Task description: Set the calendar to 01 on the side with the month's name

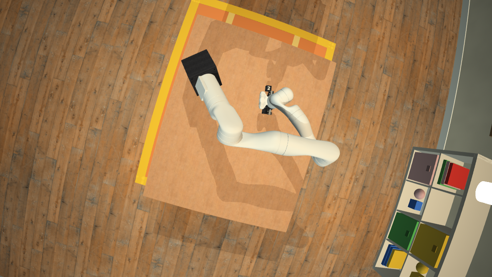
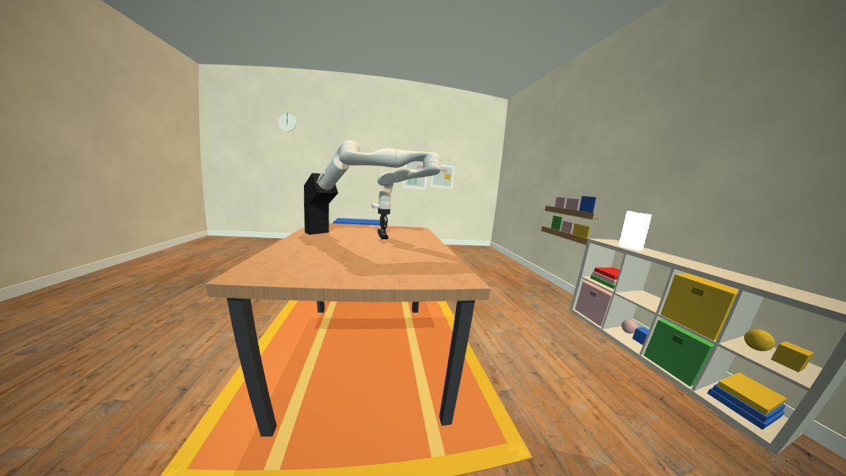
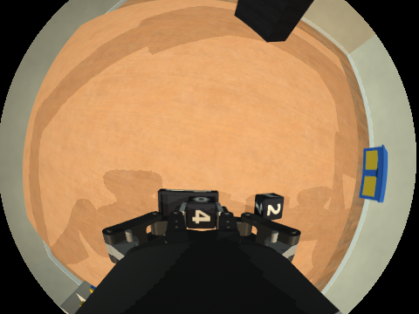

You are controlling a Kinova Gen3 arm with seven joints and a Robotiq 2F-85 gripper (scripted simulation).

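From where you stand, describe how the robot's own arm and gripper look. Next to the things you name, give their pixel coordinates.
The arm (image 1: 265,141) (image 2: 387,157) is smooth and off-white, built of rounded, tube-like links with thin dark seam lines at some joints. The gripper (image 2: 383,235) (image 3: 201,209) is mostly black, with angular jointed linkages, small round pivots and some grey metallic parts. No loose cables show.

Arm (image 1: 261,139) (image 2: 390,157): smooth off-white w/ rounded, tube-like segments, bulbous elbows & thin dark seam lines at some joints; a paler, flat-faced piece shows nr the base end in the top view. Base mount (image 1: 198,62) (image 2: 316,207) (image 3: 271,19) = blk, angular & boxy, w/ faint grain on its faces. Gripper (image 1: 270,101) (image 2: 383,223) (image 3: 201,209) is mostly blk, w/ hinged side links, lt-grey metallic bits & small round pins, plus a wide blk body in the wrist view.
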